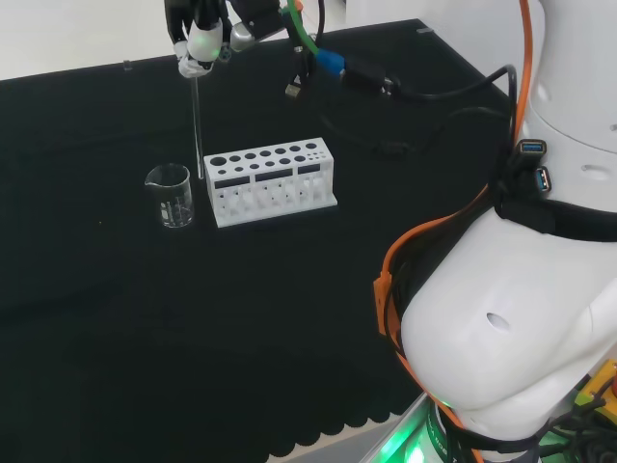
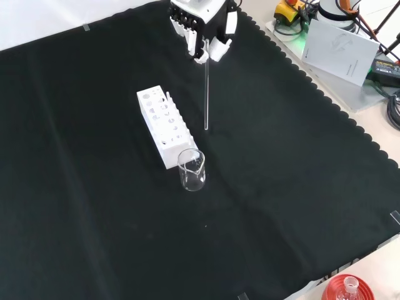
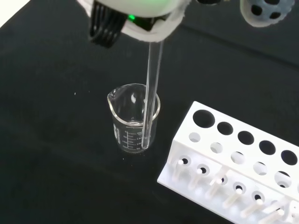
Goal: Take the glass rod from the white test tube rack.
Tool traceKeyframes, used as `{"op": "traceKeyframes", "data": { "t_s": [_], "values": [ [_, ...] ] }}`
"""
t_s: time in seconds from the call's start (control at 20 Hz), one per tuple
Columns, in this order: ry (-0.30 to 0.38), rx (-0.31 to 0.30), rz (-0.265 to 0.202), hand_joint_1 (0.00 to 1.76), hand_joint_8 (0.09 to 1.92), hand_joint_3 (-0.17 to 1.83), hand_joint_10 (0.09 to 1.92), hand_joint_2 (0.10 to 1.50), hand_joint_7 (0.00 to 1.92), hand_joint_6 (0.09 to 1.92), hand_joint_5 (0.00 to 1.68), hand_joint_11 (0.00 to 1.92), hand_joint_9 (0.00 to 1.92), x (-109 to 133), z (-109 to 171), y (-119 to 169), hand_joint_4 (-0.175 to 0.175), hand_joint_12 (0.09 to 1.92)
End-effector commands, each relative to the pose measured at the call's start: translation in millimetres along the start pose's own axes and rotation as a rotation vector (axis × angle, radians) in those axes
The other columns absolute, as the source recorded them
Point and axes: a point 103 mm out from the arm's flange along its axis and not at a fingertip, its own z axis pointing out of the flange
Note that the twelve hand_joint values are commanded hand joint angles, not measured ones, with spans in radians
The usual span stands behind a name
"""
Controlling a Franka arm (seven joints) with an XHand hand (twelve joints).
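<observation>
Fingers of the hand (image 2: 206, 28) pinch the top of the glass rod (image 2: 206, 87), which hangs upright, clear of the white test tube rack (image 2: 164, 124), near a glass beaker (image 2: 191, 170).

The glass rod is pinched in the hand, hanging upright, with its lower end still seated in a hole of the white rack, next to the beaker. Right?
Not quite. The glass rod is pinched in the hand and hangs upright, but its lower end is clear of the white rack: the front view shows it out beside the rack, not in a hole. The beaker stands at the rack's end.
</observation>
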Motion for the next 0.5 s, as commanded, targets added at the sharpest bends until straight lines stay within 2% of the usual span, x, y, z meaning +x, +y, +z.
{"op": "traceKeyframes", "data": {
  "t_s": [0.05, 0.5],
  "values": [
    [-0.003, 0.006, 0.003, 1.18, 0.50, 0.63, 0.14, 0.74, 1.46, 0.90, 1.13, 1.56, 1.69, -0.6, 1.5, -0.5, -0.175, 0.77],
    [-0.003, 0.008, 0.001, 1.18, 0.49, 0.64, 0.14, 0.73, 1.47, 0.90, 1.13, 1.56, 1.69, -1.1, 1.9, -1.5, -0.175, 0.77]
  ]
}}
